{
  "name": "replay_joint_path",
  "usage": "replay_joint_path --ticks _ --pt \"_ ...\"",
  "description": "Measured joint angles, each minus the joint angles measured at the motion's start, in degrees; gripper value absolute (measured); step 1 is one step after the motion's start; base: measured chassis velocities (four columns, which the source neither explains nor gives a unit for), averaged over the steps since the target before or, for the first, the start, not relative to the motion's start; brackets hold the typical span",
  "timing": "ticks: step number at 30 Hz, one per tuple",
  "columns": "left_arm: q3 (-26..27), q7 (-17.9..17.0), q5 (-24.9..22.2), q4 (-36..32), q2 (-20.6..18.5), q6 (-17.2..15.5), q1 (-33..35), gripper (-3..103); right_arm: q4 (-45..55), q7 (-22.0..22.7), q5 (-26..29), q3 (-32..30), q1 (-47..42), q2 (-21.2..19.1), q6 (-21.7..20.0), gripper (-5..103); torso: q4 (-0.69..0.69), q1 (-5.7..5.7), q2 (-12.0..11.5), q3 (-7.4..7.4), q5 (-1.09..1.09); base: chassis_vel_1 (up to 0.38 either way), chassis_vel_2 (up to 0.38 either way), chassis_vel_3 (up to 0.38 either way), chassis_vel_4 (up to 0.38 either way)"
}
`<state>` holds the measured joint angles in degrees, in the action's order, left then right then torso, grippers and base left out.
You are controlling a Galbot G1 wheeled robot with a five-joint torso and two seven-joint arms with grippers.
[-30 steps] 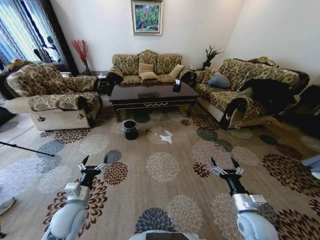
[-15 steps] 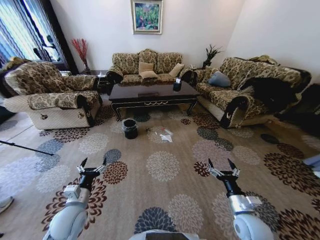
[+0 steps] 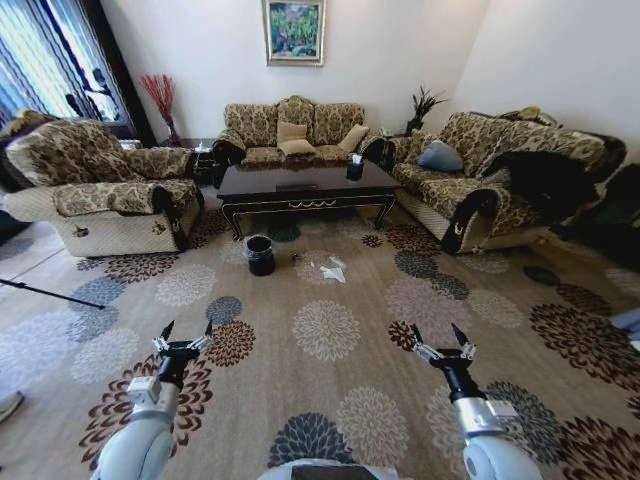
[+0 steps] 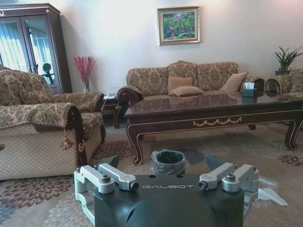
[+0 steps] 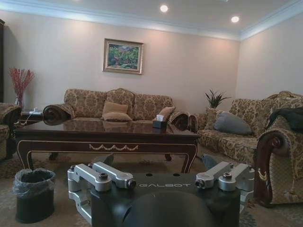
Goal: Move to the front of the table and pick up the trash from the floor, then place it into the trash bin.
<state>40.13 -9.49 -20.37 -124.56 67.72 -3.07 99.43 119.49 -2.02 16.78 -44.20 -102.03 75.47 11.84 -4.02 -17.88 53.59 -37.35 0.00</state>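
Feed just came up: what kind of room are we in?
Most likely a home living room: patterned sofas ring a dark coffee table on floral carpet, with a framed painting above.

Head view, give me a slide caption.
Both grippers, left and right, open over flowered carpet, facing trash, bin and table.

Open carpet (image 3: 330, 340) lies ahead; trash (image 3: 331, 270) is flanked by trash bin (image 3: 260, 256), table (image 3: 305, 187) behind.
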Motion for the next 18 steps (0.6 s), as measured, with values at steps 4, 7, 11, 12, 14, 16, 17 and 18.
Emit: replay_joint_path --ticks 4,7,11,12,14,16,17,18 --pt "0.2 0.0 -0.1 -0.3 -0.3 0.0 -0.2 100 0.3 0.0 0.1 0.0 0.2 -0.1 0.0 100 0.0 0.41 -1.0 0.57 0.0 0.0 0.0 0.0 0.0" --pt "0.3 0.0 -0.2 -0.4 -0.6 -0.2 -0.7 100 0.7 0.0 0.1 0.0 0.2 -0.3 0.0 100 0.0 0.78 -1.9 1.08 0.0 0.0 0.0 0.0 0.0" --pt "0.3 0.0 -0.3 -0.4 -0.8 -0.3 -1.3 100 0.7 0.0 0.5 0.0 0.4 -0.3 0.5 100 0.0 1.27 -3.0 1.71 0.0 0.0 0.0 0.0 0.0" --pt "0.3 0.0 -0.3 -0.4 -0.9 -0.3 -1.4 100 0.7 0.1 0.5 0.0 0.4 -0.2 0.5 100 0.0 1.36 -3.2 1.82 0.0 0.0 0.0 0.0 0.0" --pt "0.3 0.0 -0.3 -0.4 -1.1 -0.4 -1.5 100 0.5 0.2 0.8 -0.2 0.3 -0.2 0.8 100 0.0 1.7 -3.9 2.22 0.0 0.0 0.0 0.0 0.0" --pt "0.3 0.0 -0.3 -0.4 -1.1 -0.4 -1.6 100 0.4 0.2 0.8 -0.3 0.3 -0.2 1.0 100 0.0 1.82 -4.2 2.36 0.0 0.0 0.0 0.0 0.0" --pt "0.2 -0.1 -0.4 -0.4 -1.2 -0.4 -1.8 100 0.3 0.3 0.9 -0.3 0.3 -0.2 1.2 100 0.0 1.96 -4.5 2.55 0.0 0.0 0.0 0.0 0.0" --pt "0.2 -0.3 -0.5 -0.4 -1.2 -0.4 -2.0 100 0.3 0.3 0.9 -0.3 0.4 -0.2 1.3 100 0.0 2.04 -4.7 2.66 0.0 0.0 0.0 0.0 0.0"
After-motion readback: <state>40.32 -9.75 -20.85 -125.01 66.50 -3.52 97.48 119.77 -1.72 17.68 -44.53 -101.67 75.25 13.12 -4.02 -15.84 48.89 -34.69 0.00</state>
